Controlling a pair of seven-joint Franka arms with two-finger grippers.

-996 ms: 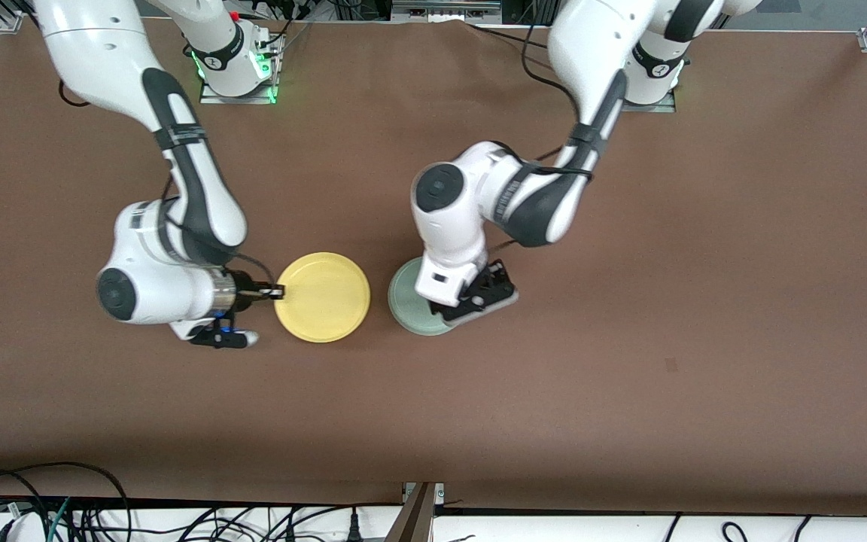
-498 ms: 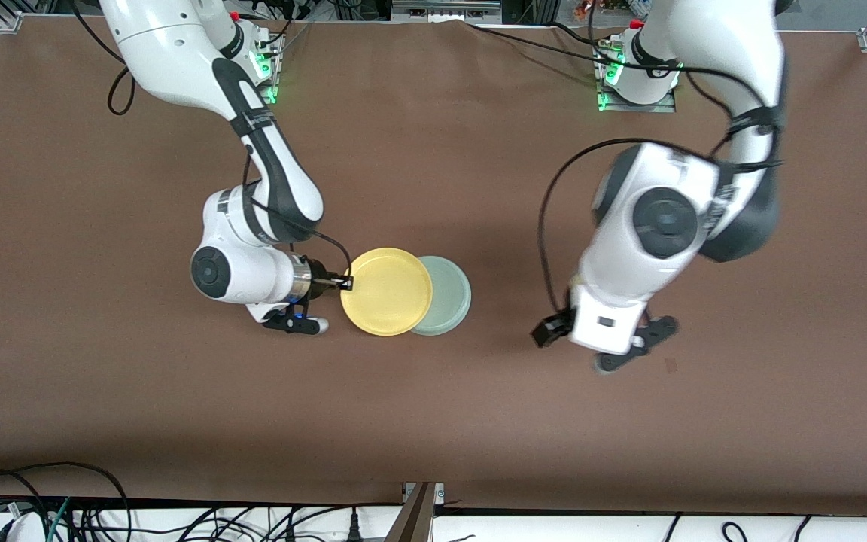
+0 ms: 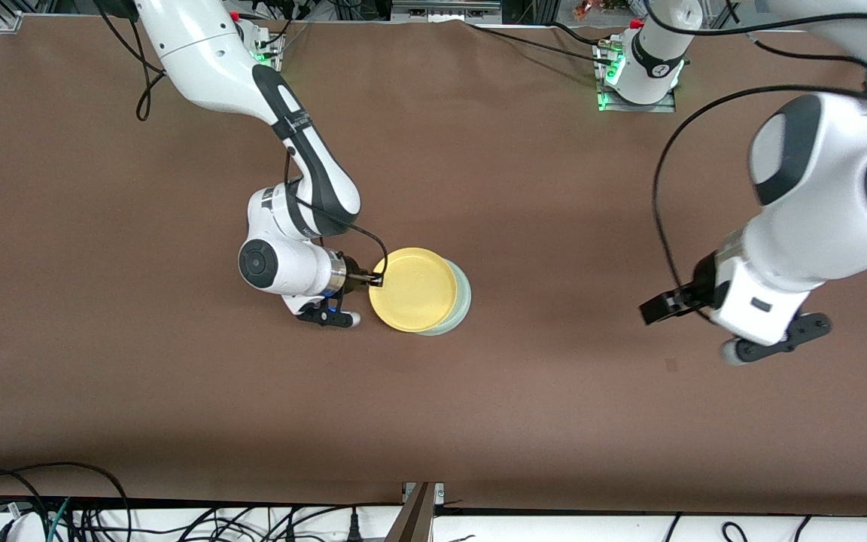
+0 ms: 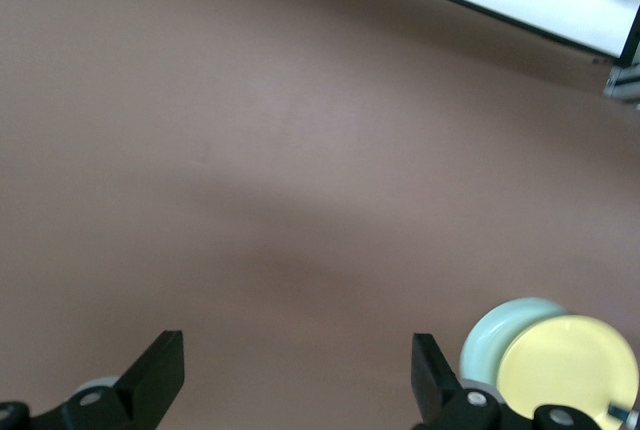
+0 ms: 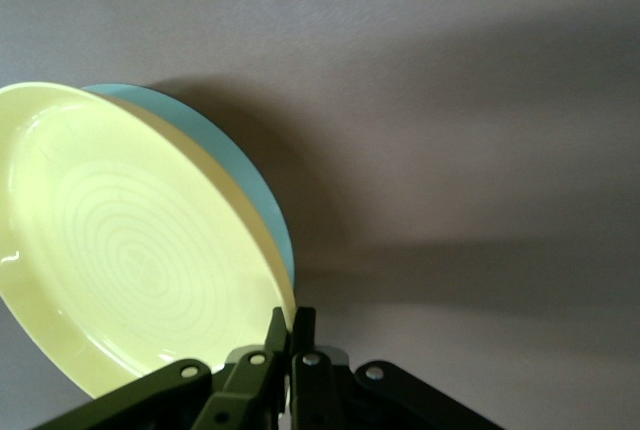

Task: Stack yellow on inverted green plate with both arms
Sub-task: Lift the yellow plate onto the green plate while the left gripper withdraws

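1. Right gripper (image 3: 377, 280), fingers pinched tight on the rim of the yellow plate (image 3: 412, 289), at the plate's edge toward the right arm's end of the table (image 3: 102, 391).
2. Yellow plate held right way up, almost fully over the green plate (image 3: 463, 301); only a crescent of green shows, toward the left arm's end. Contact between the two cannot be told.
3. Both plates near the table's middle, well clear of every edge.
4. Left gripper (image 3: 693, 301), fingers spread wide, holding nothing, up over bare table toward the left arm's end, well apart from the plates.
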